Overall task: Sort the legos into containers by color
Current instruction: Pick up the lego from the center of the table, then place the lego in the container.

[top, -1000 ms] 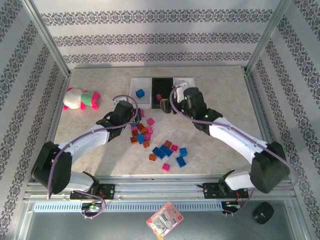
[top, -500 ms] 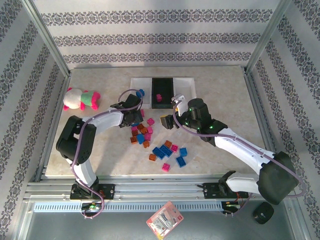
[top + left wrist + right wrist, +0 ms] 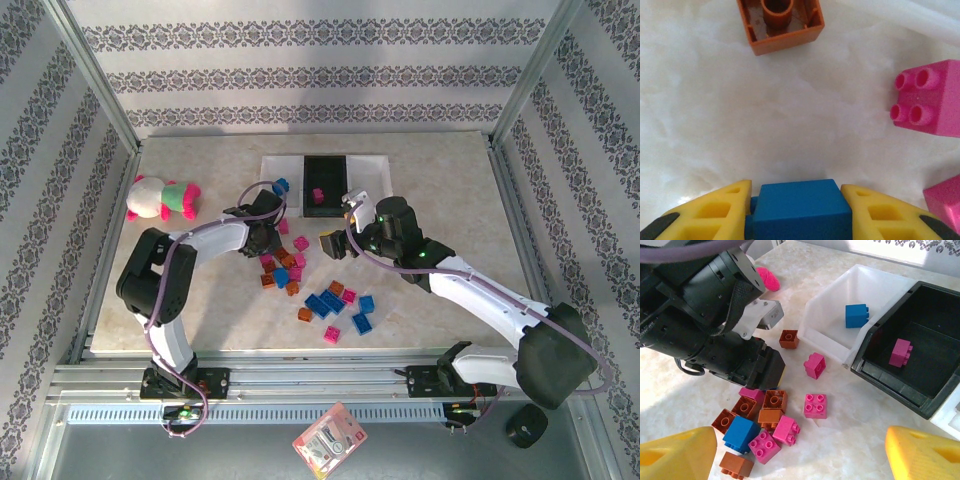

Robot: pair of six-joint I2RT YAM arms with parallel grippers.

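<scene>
White tray (image 3: 830,335) holds one blue brick (image 3: 857,316), black tray (image 3: 935,350) one pink brick (image 3: 901,352). Left tool (image 3: 798,197) pinches a second blue brick (image 3: 799,212); right tool (image 3: 800,452) hangs spread above loose legos (image 3: 767,422) on the surface (image 3: 855,435).

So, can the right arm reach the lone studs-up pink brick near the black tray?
Probably yes: its open fingers face that pink brick, which lies apart from the pile with bare table around it; the left arm sits off to one side.
</scene>
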